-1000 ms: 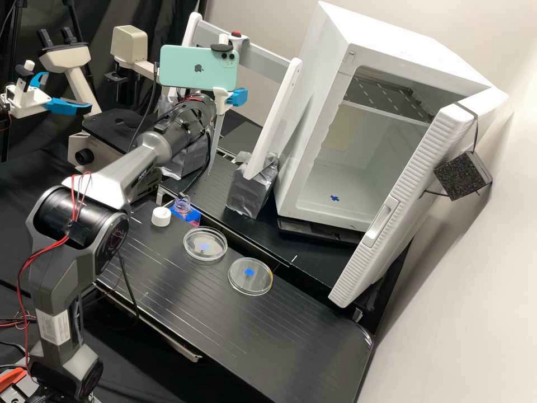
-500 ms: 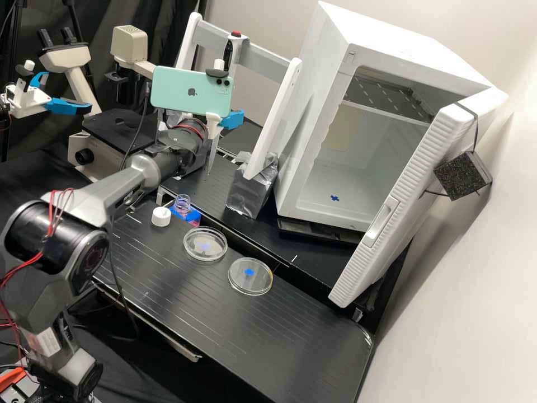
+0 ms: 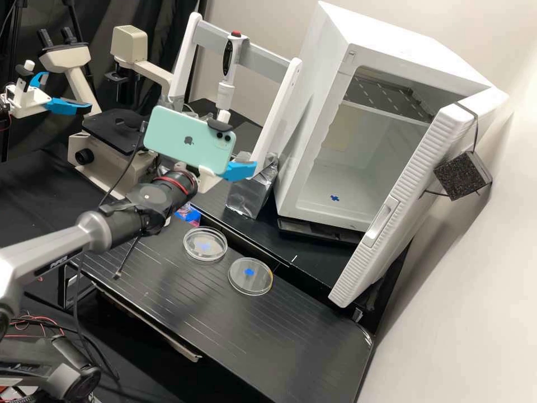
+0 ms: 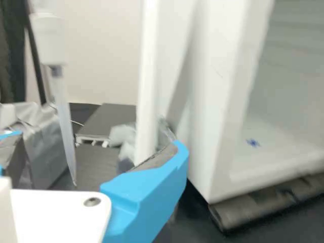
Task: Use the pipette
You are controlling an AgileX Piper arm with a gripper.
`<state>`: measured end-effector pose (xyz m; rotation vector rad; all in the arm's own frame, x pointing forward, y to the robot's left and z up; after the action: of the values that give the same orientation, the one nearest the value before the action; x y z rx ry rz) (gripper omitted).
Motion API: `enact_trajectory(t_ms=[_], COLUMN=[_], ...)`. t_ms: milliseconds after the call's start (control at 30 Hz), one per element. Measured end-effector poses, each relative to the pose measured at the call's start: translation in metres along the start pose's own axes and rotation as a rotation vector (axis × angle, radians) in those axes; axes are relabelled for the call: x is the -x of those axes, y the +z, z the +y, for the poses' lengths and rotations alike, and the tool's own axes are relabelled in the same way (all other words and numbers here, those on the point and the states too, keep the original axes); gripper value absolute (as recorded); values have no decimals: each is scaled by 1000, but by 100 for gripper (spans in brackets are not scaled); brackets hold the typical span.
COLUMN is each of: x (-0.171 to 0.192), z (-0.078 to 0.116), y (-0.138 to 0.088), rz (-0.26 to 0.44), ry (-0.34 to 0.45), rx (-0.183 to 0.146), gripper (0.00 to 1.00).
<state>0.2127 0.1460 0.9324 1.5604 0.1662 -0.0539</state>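
While my wide-open fingers (image 3: 240, 170) hold nothing, rushing toward the high view's twelve o'clock could knock the pipette (image 3: 225, 92) loose.

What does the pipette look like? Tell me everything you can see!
The pipette hangs roughly upright against the grey crossbar of a rack with white legs. It has a red top, a white body with a dark oval patch, and a white, plastic-looking lower part. Below is a long, see-through tip, narrowing to a point. The open gripper isn't holding it.
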Motion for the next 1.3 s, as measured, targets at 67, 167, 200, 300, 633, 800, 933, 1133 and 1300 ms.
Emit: enact_trajectory(t_ms=[67,167,200,300,633,800,933,1133,1300], x=[5,15,19,34,78,76,61,41,36], z=[-3,-6,-7,-7,-23,-34,-34,-19,-6], y=[8,15,16,14,-8,-16,-24,-21,-21], rz=[-5,1,3,16,160,229,242,129,75], ry=[-8,-10,-3,33,76,5,-43,2,57], rx=[-28,-73,-72,-60,61,165,188,154,89], gripper=[100,100,100,100,100,100,100,100,100])
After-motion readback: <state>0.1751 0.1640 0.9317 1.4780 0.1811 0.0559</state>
